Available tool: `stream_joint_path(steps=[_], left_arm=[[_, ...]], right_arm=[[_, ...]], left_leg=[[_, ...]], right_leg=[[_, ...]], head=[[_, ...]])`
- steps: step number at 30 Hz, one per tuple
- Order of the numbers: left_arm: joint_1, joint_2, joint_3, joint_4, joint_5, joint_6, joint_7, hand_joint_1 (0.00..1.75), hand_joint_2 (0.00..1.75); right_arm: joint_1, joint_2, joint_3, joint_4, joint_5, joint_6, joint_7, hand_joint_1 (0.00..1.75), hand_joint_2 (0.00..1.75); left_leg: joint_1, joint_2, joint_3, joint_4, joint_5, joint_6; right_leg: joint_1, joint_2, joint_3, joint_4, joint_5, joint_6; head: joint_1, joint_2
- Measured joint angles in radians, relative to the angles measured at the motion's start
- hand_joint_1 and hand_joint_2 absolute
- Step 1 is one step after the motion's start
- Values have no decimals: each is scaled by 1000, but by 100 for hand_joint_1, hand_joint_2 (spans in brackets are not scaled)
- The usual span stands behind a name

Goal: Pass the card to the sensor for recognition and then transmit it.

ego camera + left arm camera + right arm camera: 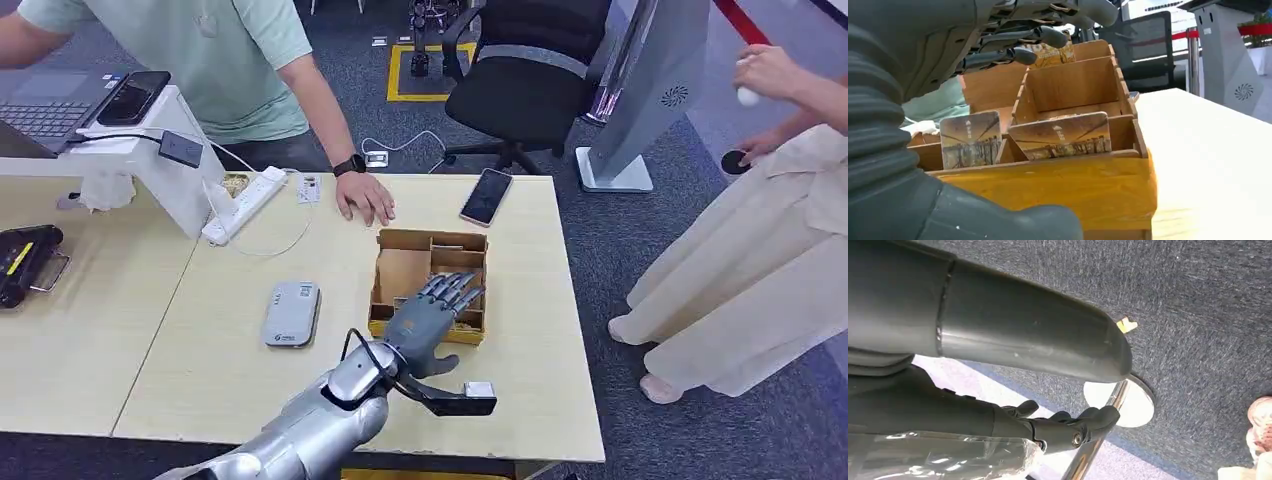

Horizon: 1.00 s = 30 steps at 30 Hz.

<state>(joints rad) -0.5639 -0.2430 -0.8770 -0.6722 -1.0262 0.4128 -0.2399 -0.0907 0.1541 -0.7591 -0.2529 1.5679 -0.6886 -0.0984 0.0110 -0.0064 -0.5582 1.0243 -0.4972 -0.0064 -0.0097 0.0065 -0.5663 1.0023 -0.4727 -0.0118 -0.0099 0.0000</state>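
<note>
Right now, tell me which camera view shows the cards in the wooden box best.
The left wrist view: two cards stand upright in the front compartments of the wooden box, their printed faces plain to see, with the left hand above them. The head view shows the box from above, the hand covering that part. The right wrist view looks at carpet.

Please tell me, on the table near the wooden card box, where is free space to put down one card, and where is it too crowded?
Bare tabletop lies between the grey sensor and the card box, and right of the box toward the table edge. Crowded: the far side, with the person's hand, phone and power strip. The left robot hand hovers over the box.
</note>
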Motion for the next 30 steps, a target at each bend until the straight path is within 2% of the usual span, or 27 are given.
stream_joint_path(steps=[8,14,21,30], left_arm=[[-9,0,-1,0,3,4,10,0,175],[-9,0,-4,0,-16,50,24,0,175],[-9,1,-13,7,-29,73,39,0,175],[-9,2,-14,27,-31,75,34,0,175]], right_arm=[[0,0,0,0,-7,0,0,0,0],[0,0,4,0,-8,0,0,0,0],[0,0,11,0,-11,0,0,0,0],[0,-3,19,0,-25,0,-1,0,0]], left_leg=[[0,0,0,0,0,0],[0,0,0,0,0,0],[0,0,0,0,0,0],[0,0,0,0,0,0]], right_leg=[[0,0,0,0,0,0],[0,0,0,0,0,0],[0,0,0,0,0,0],[0,0,0,0,0,0]], head=[[0,0],[0,0],[0,0],[0,0]])
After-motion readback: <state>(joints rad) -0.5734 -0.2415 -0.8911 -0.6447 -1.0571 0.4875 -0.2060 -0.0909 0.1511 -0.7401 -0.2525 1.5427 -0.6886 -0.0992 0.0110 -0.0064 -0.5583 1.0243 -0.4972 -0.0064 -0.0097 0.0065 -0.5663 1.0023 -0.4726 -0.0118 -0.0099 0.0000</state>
